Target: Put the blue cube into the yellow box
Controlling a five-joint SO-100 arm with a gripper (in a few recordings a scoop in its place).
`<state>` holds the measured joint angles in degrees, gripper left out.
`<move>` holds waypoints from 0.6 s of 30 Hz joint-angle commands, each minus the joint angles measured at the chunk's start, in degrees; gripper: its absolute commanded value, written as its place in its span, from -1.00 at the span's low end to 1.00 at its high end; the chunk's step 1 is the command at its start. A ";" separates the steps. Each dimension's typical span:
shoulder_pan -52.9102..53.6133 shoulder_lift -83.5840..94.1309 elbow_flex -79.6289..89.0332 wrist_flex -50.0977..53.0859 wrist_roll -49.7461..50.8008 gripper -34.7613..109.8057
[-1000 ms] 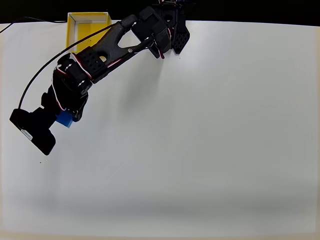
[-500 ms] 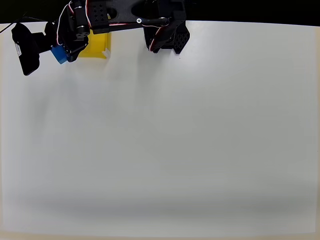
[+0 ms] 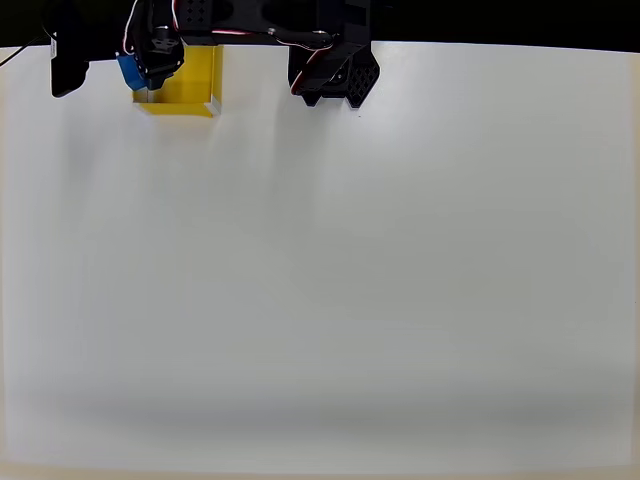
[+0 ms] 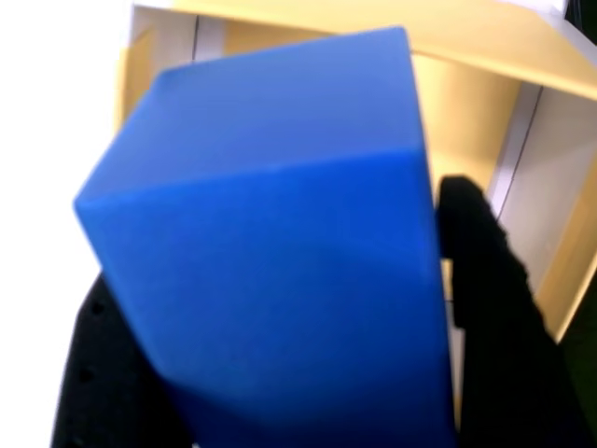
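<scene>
The small bright-blue solid cube [image 4: 280, 252] sits between the two black fingers [image 4: 494, 308] of the robot's gripper [image 4: 280, 373], and the fingers are squeezed tight on it. In the wrist view one finger is at about 4 o'clock from the cube and the other at about 8 o'clock, each pressed against a side of it. The cube looks very big here, with one flat face turned up and one facing the camera.

Behind the cube, from 12 o'clock round to 3 o'clock, are the thin white-edged walls of the square open-top yellow box [image 4: 485, 121].

In the overhead view the blue cube [image 3: 130, 70] hangs in the black gripper [image 3: 145, 65] at the left edge of the yellow box [image 3: 195, 85], at about 9 o'clock from the box's middle. How high the cube is above the box cannot be told. The black arm [image 3: 260, 25] reaches across the top of the picture, and its black base [image 3: 335, 75] stands at 3 o'clock from the box.

The box rests on a flat, plain white table [image 3: 350, 280]. Past the table's far edge, at 12 o'clock, the room is just dark.
</scene>
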<state>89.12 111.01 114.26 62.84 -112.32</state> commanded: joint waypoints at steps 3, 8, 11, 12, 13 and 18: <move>2.81 7.12 1.85 -1.76 0.88 -0.36; 3.25 8.70 4.31 -0.62 1.67 -0.36; 3.25 9.58 4.83 0.79 2.20 -0.35; 3.34 9.84 5.45 0.79 2.20 -0.35; 3.52 10.20 6.24 0.44 2.11 -0.35; 4.57 11.78 10.55 -1.58 1.23 -0.35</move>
<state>91.49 116.37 124.63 62.75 -110.04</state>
